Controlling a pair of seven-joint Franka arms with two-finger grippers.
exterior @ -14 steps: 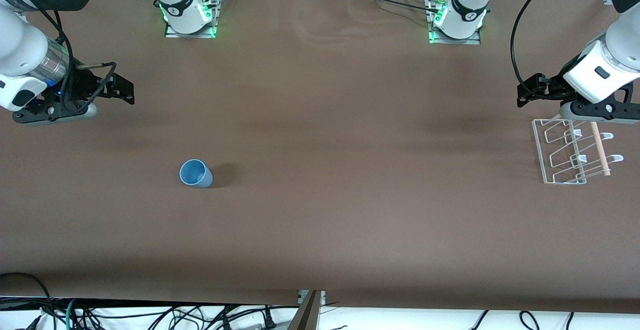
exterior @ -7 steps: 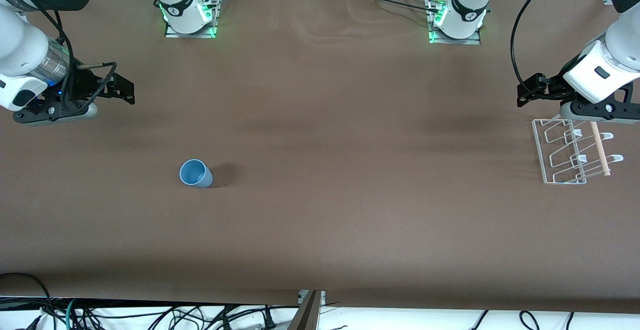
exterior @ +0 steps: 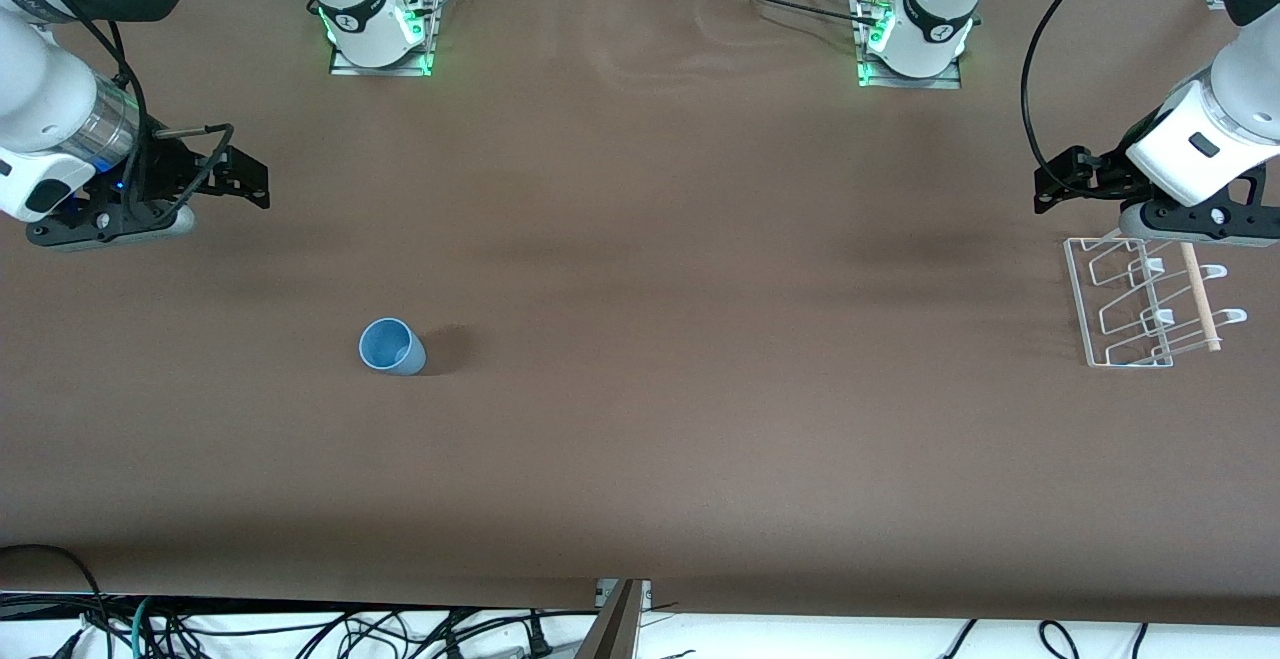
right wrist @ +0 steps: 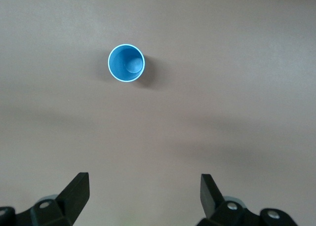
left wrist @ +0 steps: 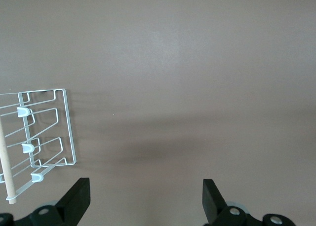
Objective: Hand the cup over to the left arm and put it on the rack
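Note:
The light-blue cup (exterior: pixel 390 346) stands upright, mouth up, on the brown table toward the right arm's end; it also shows in the right wrist view (right wrist: pixel 126 62). My right gripper (exterior: pixel 255 182) hangs open and empty above the table, apart from the cup, and shows open in its wrist view (right wrist: pixel 144 184). The white wire rack (exterior: pixel 1140 304) with its wooden rod (exterior: pixel 1198 299) sits at the left arm's end and shows in the left wrist view (left wrist: pixel 42 132). My left gripper (exterior: pixel 1048 189) hangs open and empty beside the rack and shows open in its wrist view (left wrist: pixel 145 186).
The right arm's base (exterior: pixel 378 24) and the left arm's base (exterior: pixel 910 34) stand along the table's edge farthest from the front camera. A black cable (exterior: pixel 1030 89) loops from the left arm. Cables (exterior: pixel 300 629) lie below the table's edge nearest the front camera.

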